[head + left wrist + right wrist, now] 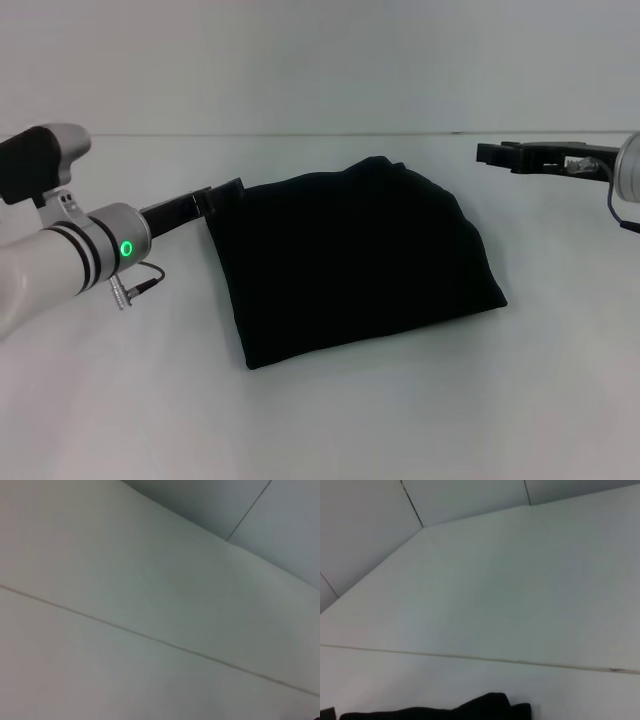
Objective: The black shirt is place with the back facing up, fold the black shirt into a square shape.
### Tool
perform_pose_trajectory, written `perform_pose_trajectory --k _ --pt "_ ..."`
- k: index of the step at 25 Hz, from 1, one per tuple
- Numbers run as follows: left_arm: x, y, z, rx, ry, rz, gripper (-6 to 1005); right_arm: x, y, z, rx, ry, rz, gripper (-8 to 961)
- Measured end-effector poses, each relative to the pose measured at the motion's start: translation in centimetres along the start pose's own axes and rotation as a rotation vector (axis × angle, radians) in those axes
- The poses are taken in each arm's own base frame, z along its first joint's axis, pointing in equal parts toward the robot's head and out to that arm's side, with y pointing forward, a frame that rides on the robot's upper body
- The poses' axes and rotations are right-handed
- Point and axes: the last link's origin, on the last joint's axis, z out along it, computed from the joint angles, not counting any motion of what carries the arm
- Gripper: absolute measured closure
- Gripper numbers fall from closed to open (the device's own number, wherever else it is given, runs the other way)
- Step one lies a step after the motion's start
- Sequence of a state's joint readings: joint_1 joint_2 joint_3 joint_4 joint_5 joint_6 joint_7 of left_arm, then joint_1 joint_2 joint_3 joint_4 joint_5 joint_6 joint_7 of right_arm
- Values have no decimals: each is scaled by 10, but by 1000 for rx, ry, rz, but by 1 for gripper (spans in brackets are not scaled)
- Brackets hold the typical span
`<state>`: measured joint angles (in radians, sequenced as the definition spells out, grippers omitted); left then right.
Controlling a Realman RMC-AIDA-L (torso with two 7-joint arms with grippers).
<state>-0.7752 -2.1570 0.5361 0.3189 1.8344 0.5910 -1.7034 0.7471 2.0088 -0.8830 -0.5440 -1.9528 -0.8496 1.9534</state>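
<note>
The black shirt (pixel 350 260) lies folded into a rough square in the middle of the white table, plain side up. My left gripper (pixel 228 193) sits at the shirt's far left corner, right against the cloth; it is open. My right gripper (pixel 492 153) hovers off to the far right, well apart from the shirt and carrying nothing I can see. In the right wrist view a strip of the black shirt (pixel 470 709) shows along the edge. The left wrist view holds only bare table and wall.
The white table (pixel 400 420) stretches around the shirt on every side. A pale wall (pixel 320 60) stands behind the table's back edge. A cable (pixel 140 283) dangles from my left wrist.
</note>
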Motion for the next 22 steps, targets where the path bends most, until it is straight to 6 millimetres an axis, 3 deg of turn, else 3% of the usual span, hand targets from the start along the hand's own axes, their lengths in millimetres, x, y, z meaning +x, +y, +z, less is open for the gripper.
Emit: perform_pose_trajectory --k 22 --pt "-6 16 10 -6 -52 88 120 -6 4 3 -6 -7 -33 542"
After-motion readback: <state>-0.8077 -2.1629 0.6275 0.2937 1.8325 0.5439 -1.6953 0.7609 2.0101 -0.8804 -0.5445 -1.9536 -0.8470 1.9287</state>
